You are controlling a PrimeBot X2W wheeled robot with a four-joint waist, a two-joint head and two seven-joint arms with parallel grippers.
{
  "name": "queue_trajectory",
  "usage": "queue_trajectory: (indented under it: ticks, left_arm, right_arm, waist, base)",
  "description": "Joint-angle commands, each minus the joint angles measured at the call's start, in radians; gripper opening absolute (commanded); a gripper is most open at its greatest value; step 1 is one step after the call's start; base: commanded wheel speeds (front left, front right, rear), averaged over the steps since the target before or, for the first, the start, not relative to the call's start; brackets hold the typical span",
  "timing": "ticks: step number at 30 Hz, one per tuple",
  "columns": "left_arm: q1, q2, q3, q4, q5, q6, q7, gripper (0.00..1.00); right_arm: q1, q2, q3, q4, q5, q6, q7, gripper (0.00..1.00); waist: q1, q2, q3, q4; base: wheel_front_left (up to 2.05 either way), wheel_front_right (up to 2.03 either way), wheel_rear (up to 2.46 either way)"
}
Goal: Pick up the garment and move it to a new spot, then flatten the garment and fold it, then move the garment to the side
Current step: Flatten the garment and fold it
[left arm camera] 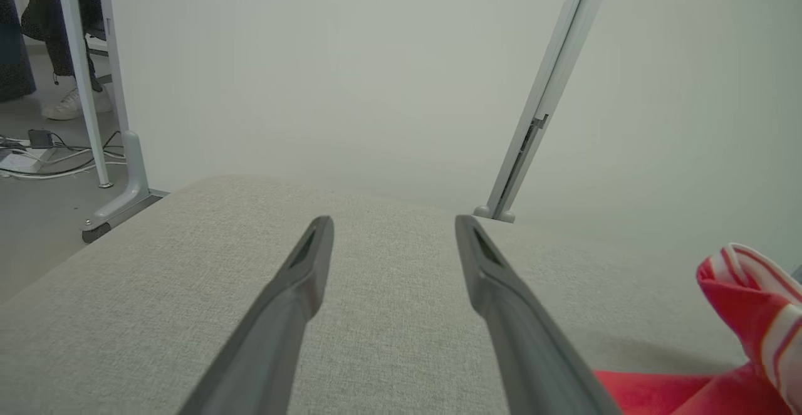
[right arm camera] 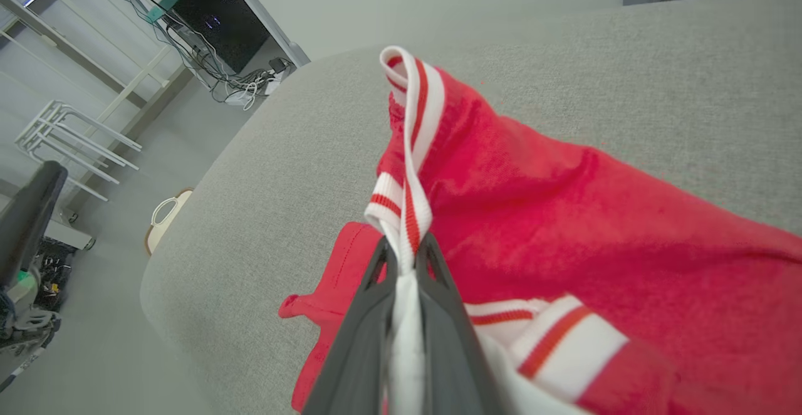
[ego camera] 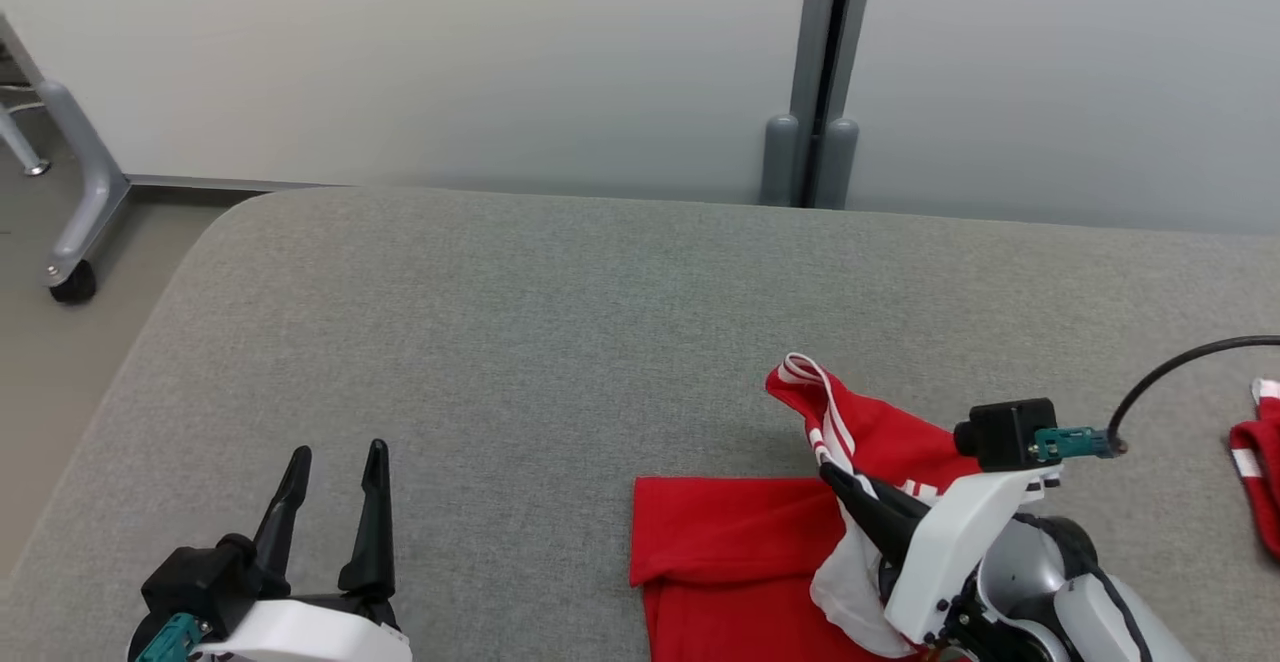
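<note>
Our right end effector is pressed together on the white-and-red striped trim of the red garment, and that edge stands up in a peak. The rest of the garment lies flat on the grey desk, in the near part, right of the middle. In the right wrist view we see the fingers pinching white cloth, with the striped band rising above their tips. Our left end effector hovers spread wide over bare desk, well to the left of the garment.
</note>
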Motion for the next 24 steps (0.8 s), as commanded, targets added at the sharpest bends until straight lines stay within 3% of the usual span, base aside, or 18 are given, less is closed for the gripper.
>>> queue_trajectory:
  ticks: [1, 10, 22, 24]
  left_arm:
    - [-0.021, 0.003, 0.000, 0.003, -0.003, -0.003, 0.000, 1.00]
    - [-0.028, 0.001, -0.010, 0.020, -0.005, -0.001, -0.003, 1.00]
    - [-0.041, -0.001, -0.016, 0.037, -0.009, 0.000, -0.010, 1.00]
    - [-0.041, 0.000, -0.016, 0.041, -0.010, -0.001, -0.011, 1.00]
  right_arm:
    - [-0.002, 0.009, 0.007, 0.017, 0.008, 0.000, 0.008, 0.00]
    - [-0.036, 0.057, 0.083, 0.130, 0.056, 0.000, -0.016, 0.00]
    - [-0.110, 0.084, 0.202, 0.256, 0.117, 0.000, -0.064, 0.00]
    - [-0.120, 0.088, 0.231, 0.271, 0.127, 0.000, -0.073, 0.22]
  waist:
    - [0.0000, -0.0001, -0.001, 0.022]
    - [0.0000, -0.0001, 0.005, 0.061]
    - [0.0000, -0.0001, 0.012, 0.054]
    - [0.0000, -0.0001, 0.012, 0.049]
  base:
    - [0.00, 0.00, 0.00]
    - [0.00, 0.00, 0.00]
    - [0.00, 0.00, 0.00]
    - [0.00, 0.00, 0.00]
